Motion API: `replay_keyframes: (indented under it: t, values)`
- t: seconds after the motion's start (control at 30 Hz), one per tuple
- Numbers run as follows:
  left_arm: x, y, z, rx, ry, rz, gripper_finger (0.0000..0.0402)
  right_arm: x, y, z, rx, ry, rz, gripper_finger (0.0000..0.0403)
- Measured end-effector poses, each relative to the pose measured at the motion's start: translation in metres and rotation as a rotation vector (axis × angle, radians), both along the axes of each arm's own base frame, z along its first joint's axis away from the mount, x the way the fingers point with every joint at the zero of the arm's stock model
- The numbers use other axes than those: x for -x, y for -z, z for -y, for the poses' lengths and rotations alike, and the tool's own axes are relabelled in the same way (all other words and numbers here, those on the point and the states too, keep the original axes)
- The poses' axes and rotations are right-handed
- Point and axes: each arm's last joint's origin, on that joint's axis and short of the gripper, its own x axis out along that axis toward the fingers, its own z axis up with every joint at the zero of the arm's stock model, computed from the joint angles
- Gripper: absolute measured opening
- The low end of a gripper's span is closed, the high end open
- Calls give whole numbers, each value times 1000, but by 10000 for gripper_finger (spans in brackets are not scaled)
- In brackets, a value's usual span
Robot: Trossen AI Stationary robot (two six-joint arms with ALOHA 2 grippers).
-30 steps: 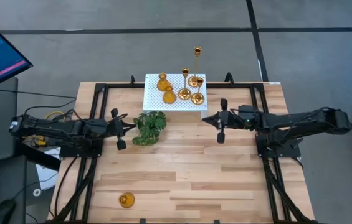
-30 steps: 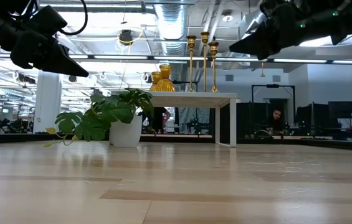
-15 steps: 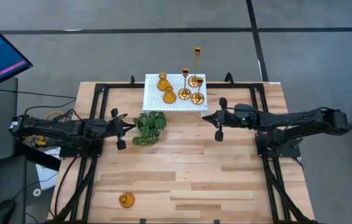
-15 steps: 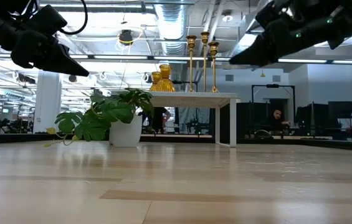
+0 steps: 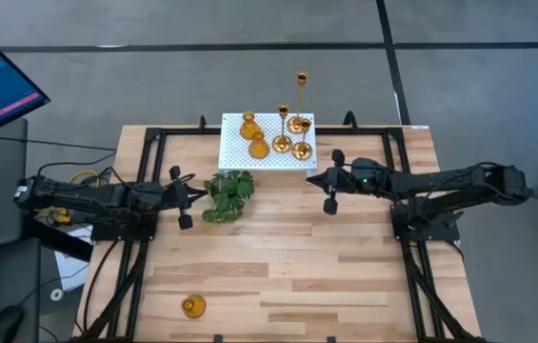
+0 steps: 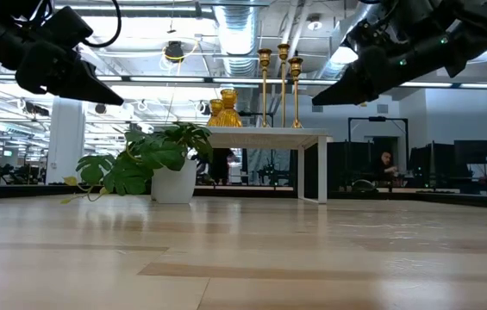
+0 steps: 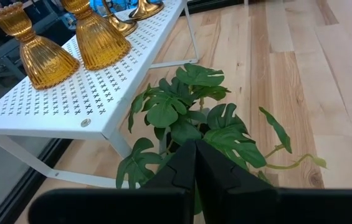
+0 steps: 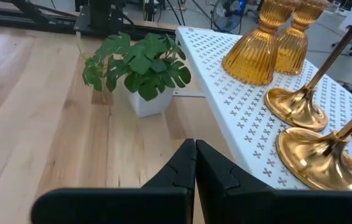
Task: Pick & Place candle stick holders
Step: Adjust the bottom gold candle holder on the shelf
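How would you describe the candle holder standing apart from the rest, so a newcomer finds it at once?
Start at the white perforated platform at the table's far edge, where the other holders cluster. Cross to the near edge, left-arm side: a short amber holder sits alone on bare wood.

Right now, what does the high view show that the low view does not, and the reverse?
Only the high view shows a lone amber holder near the table's front edge. Only the low view shows a seated person in the room behind. Both show the plant, the white platform with its candle stick holders, and both arms.
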Motion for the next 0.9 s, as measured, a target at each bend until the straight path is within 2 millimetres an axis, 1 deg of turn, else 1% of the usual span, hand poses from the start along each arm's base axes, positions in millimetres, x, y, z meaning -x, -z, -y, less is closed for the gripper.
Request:
replay_keyframes:
  t: [0.13,0.57,0.67,0.77,0.9]
  values:
    - [0,0,0,0,0,4,8,0,-1,0,-26,9,10,0]
    - [-1,-3,0,2,-2,28,8,0,-1,0,-24,14,13,0]
    - [-1,-3,0,3,-3,36,8,-1,-7,4,-10,93,76,0]
    - [-1,-4,0,4,-4,49,8,-1,-14,9,-62,205,182,0]
    - [-1,-5,0,4,-4,50,8,-1,-16,10,-90,224,213,0]
